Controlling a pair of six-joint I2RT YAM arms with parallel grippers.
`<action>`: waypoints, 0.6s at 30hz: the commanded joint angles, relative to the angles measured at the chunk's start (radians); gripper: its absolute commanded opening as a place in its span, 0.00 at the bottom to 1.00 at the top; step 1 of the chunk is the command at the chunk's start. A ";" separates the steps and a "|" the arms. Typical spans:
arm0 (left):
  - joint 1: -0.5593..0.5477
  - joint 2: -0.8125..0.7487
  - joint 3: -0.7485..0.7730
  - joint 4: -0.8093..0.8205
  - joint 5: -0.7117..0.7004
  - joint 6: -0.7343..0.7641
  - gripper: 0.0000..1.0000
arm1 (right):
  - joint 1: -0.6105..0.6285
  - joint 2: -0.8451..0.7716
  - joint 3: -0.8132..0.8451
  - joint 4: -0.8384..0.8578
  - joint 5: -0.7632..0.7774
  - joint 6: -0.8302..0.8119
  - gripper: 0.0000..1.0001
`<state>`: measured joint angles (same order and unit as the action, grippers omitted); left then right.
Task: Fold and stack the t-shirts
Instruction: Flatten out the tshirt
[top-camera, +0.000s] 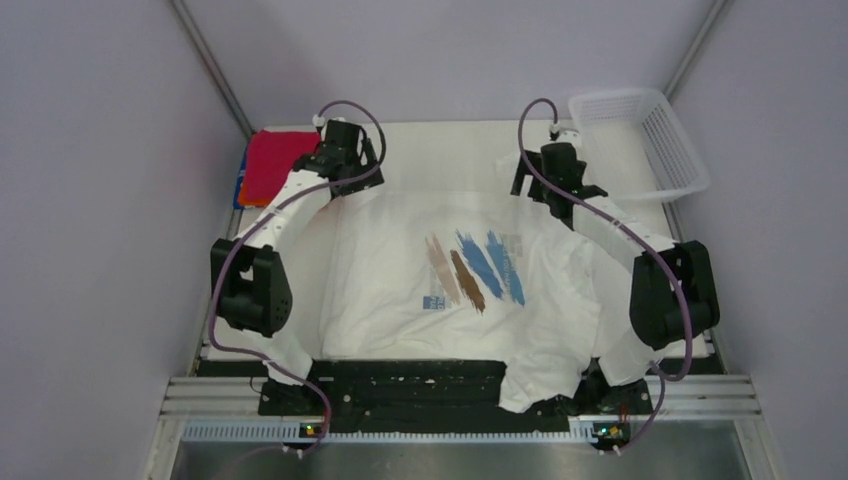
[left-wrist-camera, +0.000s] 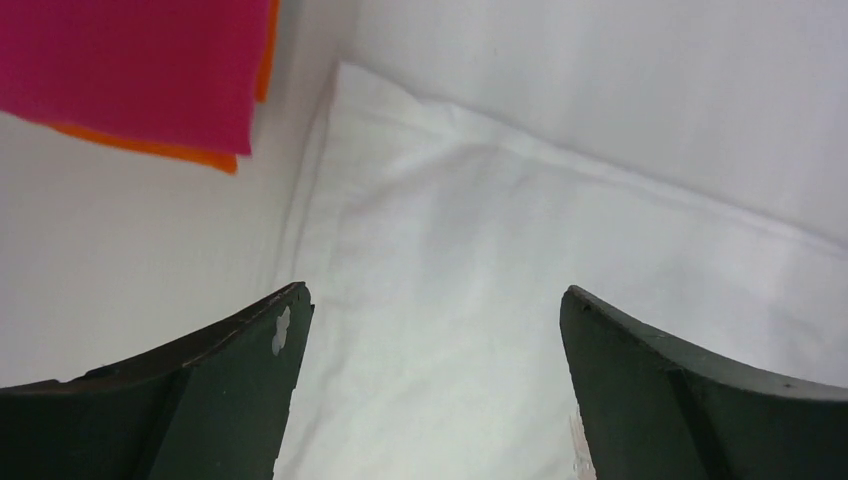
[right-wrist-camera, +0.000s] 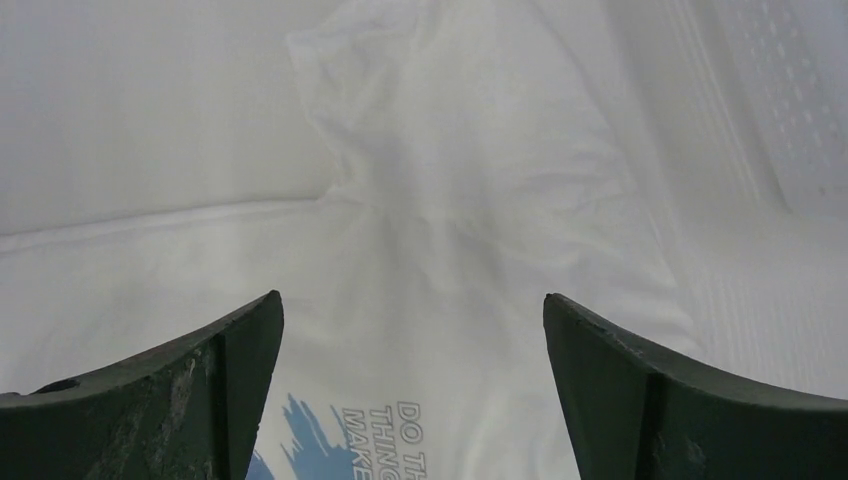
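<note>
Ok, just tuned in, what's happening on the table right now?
Both arms reach to the far edge of the white printed t-shirt, which lies spread out and unfolded, one part hanging over the near edge of the table. The left gripper is open over its far left corner, the right gripper open over the far right; neither holds anything. Folded crimson, orange and blue shirts are stacked far left; a white basket sits far right.

- White mesh basket (top-camera: 680, 150): upright, at the 2 o'clock corner of the desk (top-camera: 450, 150).
- Desk: white top.
- Metal rails (top-camera: 200, 395): along the 6 o'clock edge.
- Walls (top-camera: 100, 200): pale grey, at 9, 12 and 3 o'clock.
</note>
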<state>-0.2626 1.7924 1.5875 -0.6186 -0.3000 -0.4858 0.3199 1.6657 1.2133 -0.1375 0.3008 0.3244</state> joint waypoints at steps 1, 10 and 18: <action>-0.008 -0.097 -0.200 0.104 0.220 -0.079 0.98 | -0.049 -0.077 -0.177 -0.017 -0.129 0.123 0.99; -0.010 0.072 -0.233 0.086 0.191 -0.157 0.98 | -0.127 0.048 -0.212 0.007 -0.220 0.167 0.99; 0.040 0.309 -0.056 0.019 0.153 -0.151 0.98 | -0.139 0.216 -0.099 0.016 -0.227 0.134 0.99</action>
<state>-0.2562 1.9953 1.4384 -0.5804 -0.1200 -0.6281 0.1947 1.7992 1.0595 -0.1265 0.1036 0.4587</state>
